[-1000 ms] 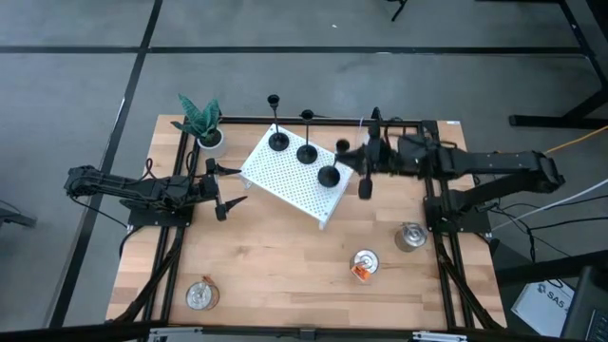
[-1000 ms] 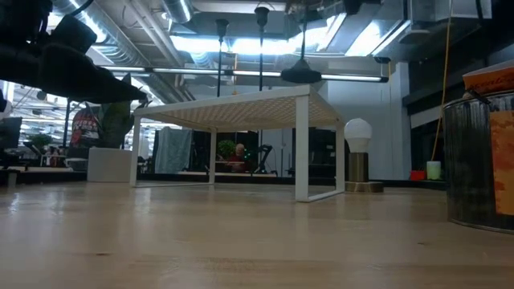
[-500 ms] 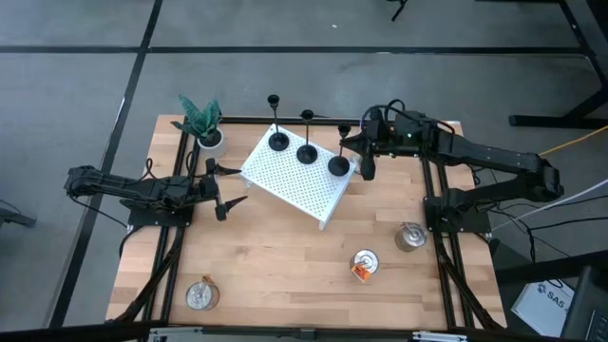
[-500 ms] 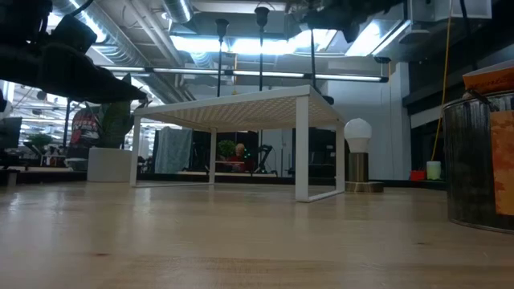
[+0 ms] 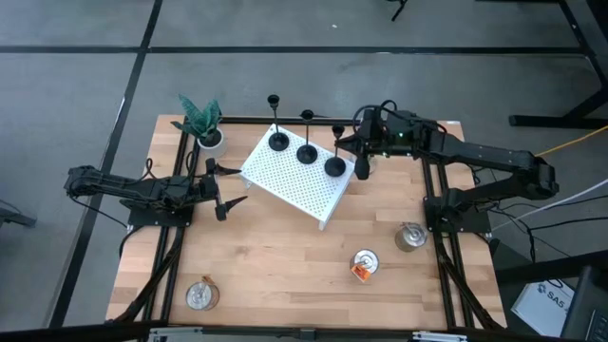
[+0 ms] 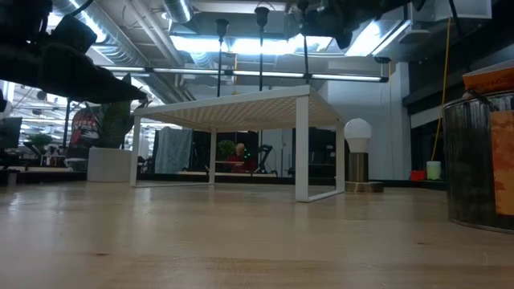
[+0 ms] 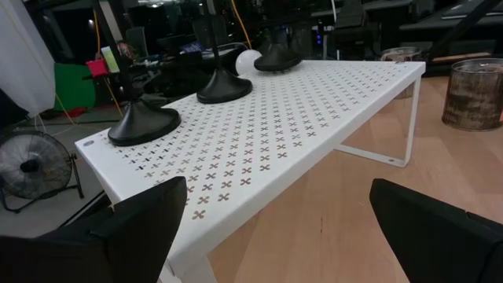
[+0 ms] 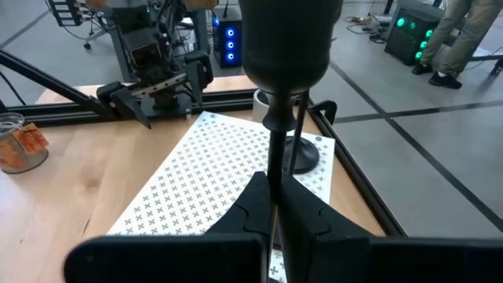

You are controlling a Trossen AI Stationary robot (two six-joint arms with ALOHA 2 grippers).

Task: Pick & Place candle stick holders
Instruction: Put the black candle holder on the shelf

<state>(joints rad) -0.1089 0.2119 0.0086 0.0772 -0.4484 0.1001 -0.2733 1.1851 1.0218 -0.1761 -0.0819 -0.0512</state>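
Observation:
Three black candle stick holders stand in a row on the white perforated shelf (image 5: 290,180): the first (image 5: 277,142), the second (image 5: 307,153) and the third (image 5: 334,166), each on its round base. My right gripper (image 5: 360,157) is shut on the third holder (image 8: 289,47) at the shelf's far right end. In the left wrist view its base (image 7: 277,59) looks set on the shelf top. My left gripper (image 5: 228,193) waits open and empty by the shelf's left end, level with it (image 7: 275,236). My right gripper pinches the third holder's thin stem (image 8: 275,169) between its two fingers (image 8: 314,216), a little below the cup. The fingers come from the table's right, slanting down, and lie across the stem. The holder stands upright; the gripper hides its base in the right wrist view.
A potted plant (image 5: 203,123) stands at the far left. Two tins (image 5: 410,236) (image 5: 366,264) sit at the right front and another (image 5: 200,294) at the left front. A bulb-shaped lamp (image 6: 357,152) stands beyond the shelf's right leg. Bare wood lies in front of the shelf.
My right gripper has carried the third holder toward the table's far edge and down. Its base, which hung above the shelf's right end, now sits at shelf-top level next to the second holder. The gripper has stayed shut on the stem.

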